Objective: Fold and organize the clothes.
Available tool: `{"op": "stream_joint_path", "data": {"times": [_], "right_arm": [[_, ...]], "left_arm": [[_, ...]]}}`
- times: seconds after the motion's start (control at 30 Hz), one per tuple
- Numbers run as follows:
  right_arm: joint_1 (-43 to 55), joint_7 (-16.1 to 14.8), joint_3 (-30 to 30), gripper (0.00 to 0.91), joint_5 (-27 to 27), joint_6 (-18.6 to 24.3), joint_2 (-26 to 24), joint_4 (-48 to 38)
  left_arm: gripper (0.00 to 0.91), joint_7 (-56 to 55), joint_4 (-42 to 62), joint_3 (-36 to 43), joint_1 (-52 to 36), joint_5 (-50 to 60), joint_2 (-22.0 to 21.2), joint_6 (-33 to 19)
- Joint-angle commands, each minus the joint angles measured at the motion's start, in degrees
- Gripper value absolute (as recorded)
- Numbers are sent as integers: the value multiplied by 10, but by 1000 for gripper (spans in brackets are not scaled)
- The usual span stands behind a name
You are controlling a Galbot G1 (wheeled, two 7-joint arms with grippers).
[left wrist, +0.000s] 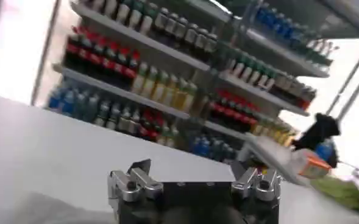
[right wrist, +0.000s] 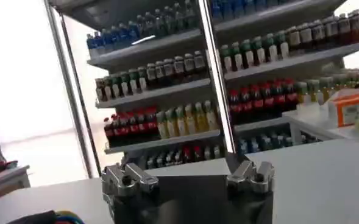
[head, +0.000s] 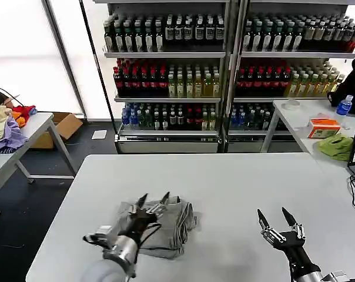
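While hovering over the crumpled light grey cotton shirt (head: 160, 226) near the front left of the plain white table (head: 236, 182), left gripper (head: 153, 202) spread wide, holding nothing; folding seemingly under way, next needing a hem pinched. Right of the shirt, right gripper (head: 277, 222) idle, also agape and empty, amid ample bare tabletop. From each wrist, parted fingers (left wrist: 133, 182) and (right wrist: 127, 179).
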Motion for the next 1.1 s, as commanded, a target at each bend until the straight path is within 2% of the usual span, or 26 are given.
{"op": "stream_joint_path", "data": {"times": [0.03, 0.2, 0.53, 0.57, 0.6, 0.67, 0.7, 1.1], "right_arm": [[3, 1, -12, 907, 4, -2, 1, -8], [4, 2, -15, 907, 1, -4, 3, -9], [-1, 2, -4, 907, 2, -3, 1, -6], [-1, 2, -5, 907, 2, -3, 1, -7], [0, 2, -6, 907, 1, -4, 1, -7], [2, 1, -9, 907, 2, -4, 1, -7], [4, 1, -9, 907, 2, -4, 1, -8], [8, 2, -10, 907, 2, -4, -1, -12]], "left_arm": [[907, 30, 4, -137, 122, 127, 15, 65], [907, -9, 56, -107, 92, 127, -30, 91], [907, -20, 105, -91, 58, 128, -42, 75], [705, -21, 111, -91, 56, 128, -43, 73], [464, -19, 115, -91, 53, 128, -47, 71], [121, -16, 123, -90, 51, 122, -50, 64], [30, -15, 125, -89, 52, 119, -52, 63], [30, -1, 106, -86, 71, 109, -68, 13]]}}
